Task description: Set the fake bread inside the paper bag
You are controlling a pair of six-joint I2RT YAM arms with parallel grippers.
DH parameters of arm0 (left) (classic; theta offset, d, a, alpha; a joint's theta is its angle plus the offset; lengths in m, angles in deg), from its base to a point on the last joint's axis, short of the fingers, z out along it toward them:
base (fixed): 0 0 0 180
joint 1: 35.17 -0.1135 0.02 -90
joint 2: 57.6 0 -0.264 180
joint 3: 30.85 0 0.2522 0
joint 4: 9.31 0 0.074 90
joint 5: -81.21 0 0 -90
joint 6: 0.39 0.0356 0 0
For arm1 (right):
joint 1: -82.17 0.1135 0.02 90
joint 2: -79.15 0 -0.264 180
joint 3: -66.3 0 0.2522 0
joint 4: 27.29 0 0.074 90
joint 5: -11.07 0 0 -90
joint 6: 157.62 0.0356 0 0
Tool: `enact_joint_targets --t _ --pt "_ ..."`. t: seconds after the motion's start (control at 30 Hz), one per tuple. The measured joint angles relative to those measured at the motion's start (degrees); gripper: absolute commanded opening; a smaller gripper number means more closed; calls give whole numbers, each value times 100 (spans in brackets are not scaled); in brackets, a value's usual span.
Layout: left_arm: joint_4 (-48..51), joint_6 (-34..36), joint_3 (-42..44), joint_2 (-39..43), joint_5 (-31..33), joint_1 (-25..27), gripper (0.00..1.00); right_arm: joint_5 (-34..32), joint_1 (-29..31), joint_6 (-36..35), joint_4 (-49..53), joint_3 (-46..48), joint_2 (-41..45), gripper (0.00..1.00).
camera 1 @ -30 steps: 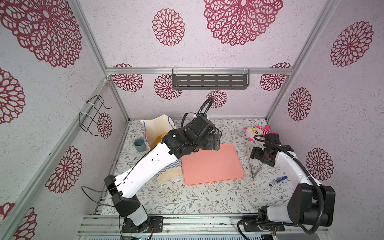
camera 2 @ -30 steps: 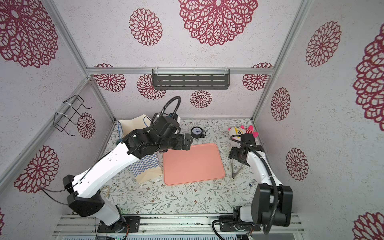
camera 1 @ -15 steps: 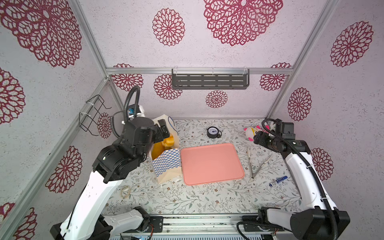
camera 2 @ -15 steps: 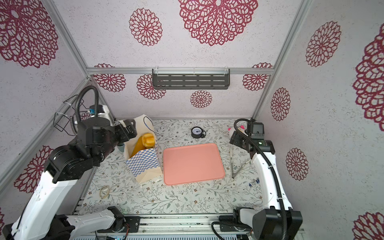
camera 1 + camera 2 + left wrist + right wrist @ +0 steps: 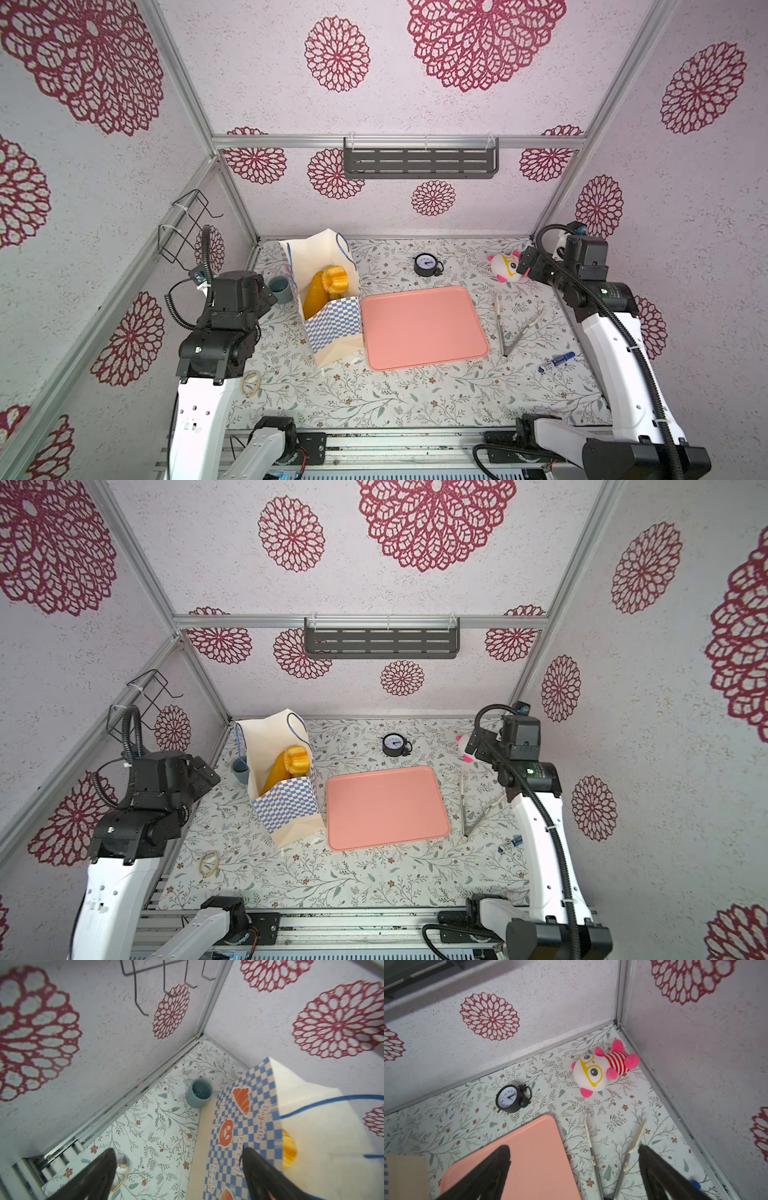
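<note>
A cell walled with crimson rosettes encloses a floral-printed table (image 5: 374, 395). The paper bag (image 5: 332, 328) is stood upright towards the left rear of the table, its mouth open upward and its checkered side just beside the left edge of the pink tray (image 5: 419, 328). This placement is judged to shorten the carry from tray to bag. The fake bread (image 5: 328, 286) is seen inside the bag. A long, glossy golden-orange loaf is leant diagonally against the inner wall, and a fluted yellow ring cake is lodged at its upper end, below the taller back panel. Any pieces beneath them cannot be made out. No bread is seen on the tray or on the table, so the task is judged complete or nearly so. The left fingers (image 5: 97, 1174) are spread wide apart and empty, held above the table beside the bag and near a blue cup (image 5: 279, 289). The right fingers (image 5: 488, 1169) are likewise spread and empty, held near the plush toy (image 5: 505, 268) at the right rear, above the tongs (image 5: 511, 328). Both arms are held at the sides, presumably so that the bag's mouth is left unobstructed.
</note>
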Motion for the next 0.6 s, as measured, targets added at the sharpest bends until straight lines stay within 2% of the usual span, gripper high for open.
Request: enact_joint_targets --t 0.13,0.2,0.43,0.6 --pt "-686 -59 1108 518 -127 -374 97 -157 -7 -181 -964 1119 946 99" --pt "-970 -101 1550 789 -160 -479 97 -247 -4 -221 -1182 1331 1189 99" --pt "-1727 26 2354 870 -162 -673 97 -450 -7 -326 -1480 1172 625 99" --pt "-2326 317 2997 614 -240 -688 97 -605 -7 -452 -1891 2166 422 99"
